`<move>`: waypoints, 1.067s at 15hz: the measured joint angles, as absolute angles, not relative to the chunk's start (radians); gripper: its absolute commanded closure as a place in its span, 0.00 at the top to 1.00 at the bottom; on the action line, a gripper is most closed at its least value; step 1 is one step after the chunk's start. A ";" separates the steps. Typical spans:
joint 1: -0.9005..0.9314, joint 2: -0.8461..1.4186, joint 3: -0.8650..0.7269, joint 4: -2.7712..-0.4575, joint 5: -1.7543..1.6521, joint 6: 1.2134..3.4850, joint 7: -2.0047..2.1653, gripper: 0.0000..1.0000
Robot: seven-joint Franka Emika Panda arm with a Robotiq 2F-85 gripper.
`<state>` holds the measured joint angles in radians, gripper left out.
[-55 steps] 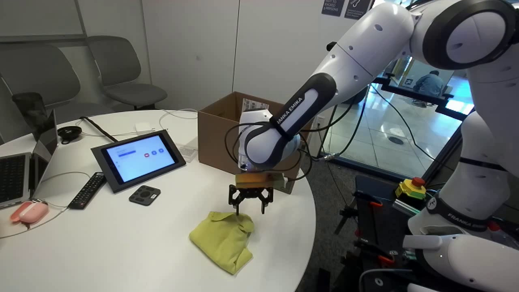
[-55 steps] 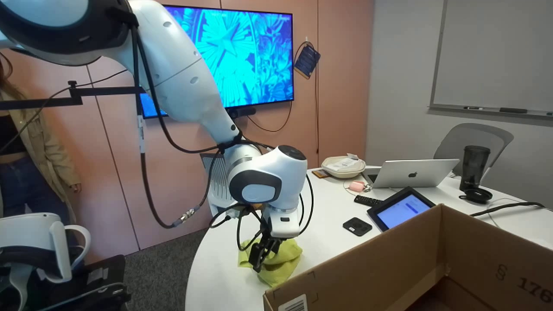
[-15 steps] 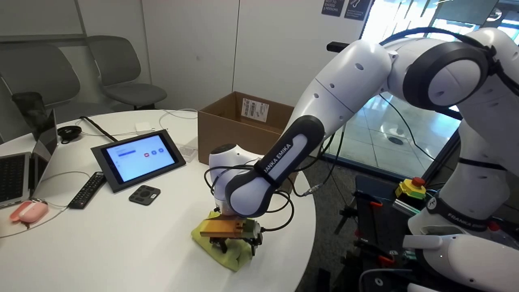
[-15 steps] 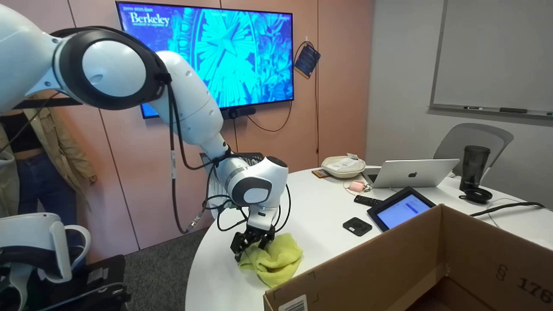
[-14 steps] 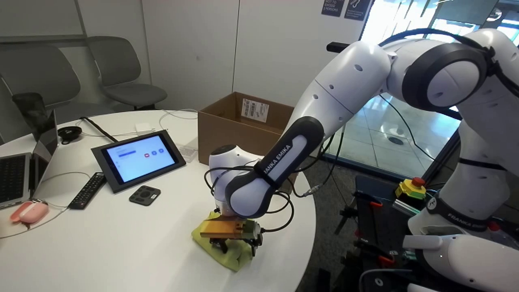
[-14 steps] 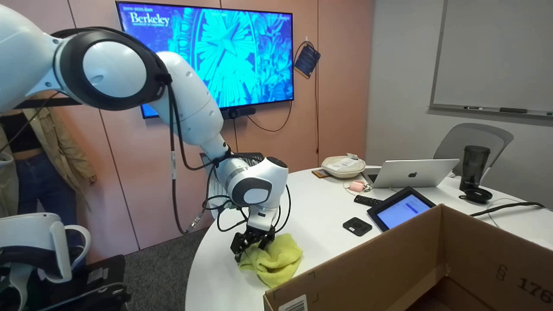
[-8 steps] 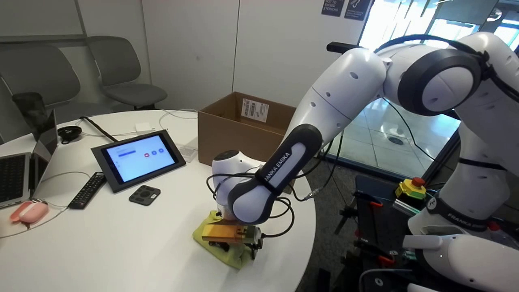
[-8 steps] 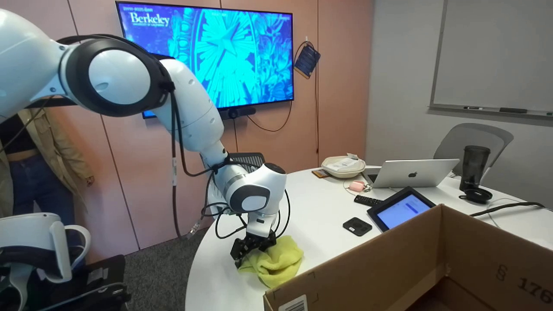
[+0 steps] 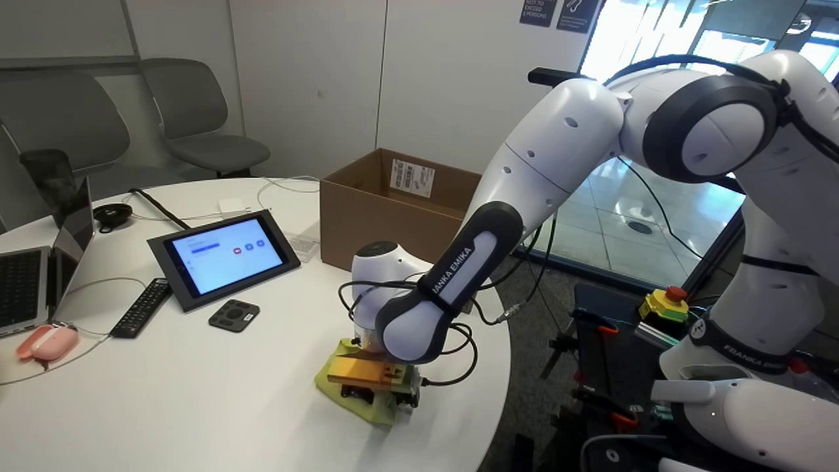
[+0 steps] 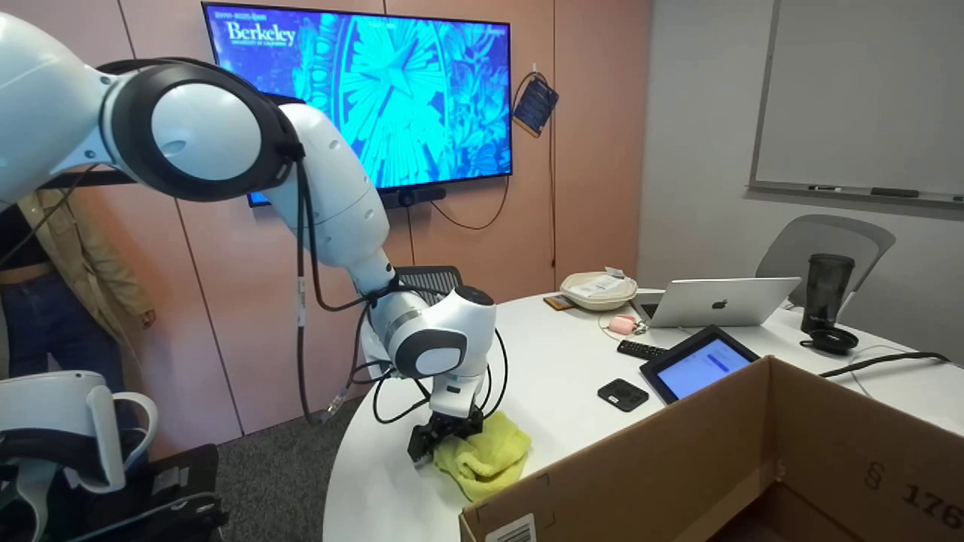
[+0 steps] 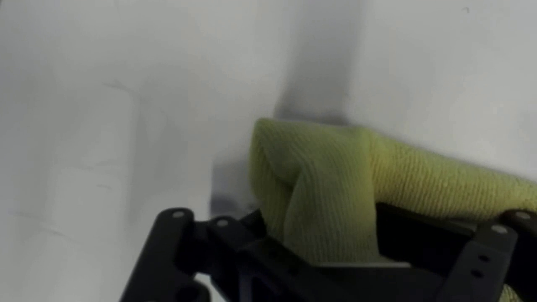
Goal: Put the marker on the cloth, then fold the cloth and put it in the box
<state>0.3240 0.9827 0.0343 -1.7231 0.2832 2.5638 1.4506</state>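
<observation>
Wrist view: a raised fold of the yellow-green cloth (image 11: 331, 197) is pinched by the gripper (image 11: 319, 224), a hold that is largely screened in one of the two exterior views by the gripper's own housing. In those views the cloth is seen on the robot's side of the round white table (image 9: 249, 400). In an exterior view a shipping label (image 9: 411, 177) is shown inside the cardboard box (image 9: 387, 226), whose near side is partly covered by the robot arm (image 9: 567, 141). In an exterior view the box is cut off by the frame, as are the printed digits (image 10: 932, 506) on its inner wall; a wall-mounted screen (image 10: 437, 98) is seen there alone. At the wrist the contact is dark and blurred, and the depth of the grip cannot be told.
</observation>
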 measured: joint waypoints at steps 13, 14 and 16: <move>0.429 0.841 -0.188 -1.837 0.010 2.599 1.479 0.05; 0.449 0.822 -0.210 -1.846 -0.027 2.599 1.491 0.05; 0.491 0.784 -0.252 -1.862 -0.107 2.599 1.524 0.05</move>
<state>0.4905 0.7836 -0.2525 -1.8616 -0.1067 2.5989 1.5239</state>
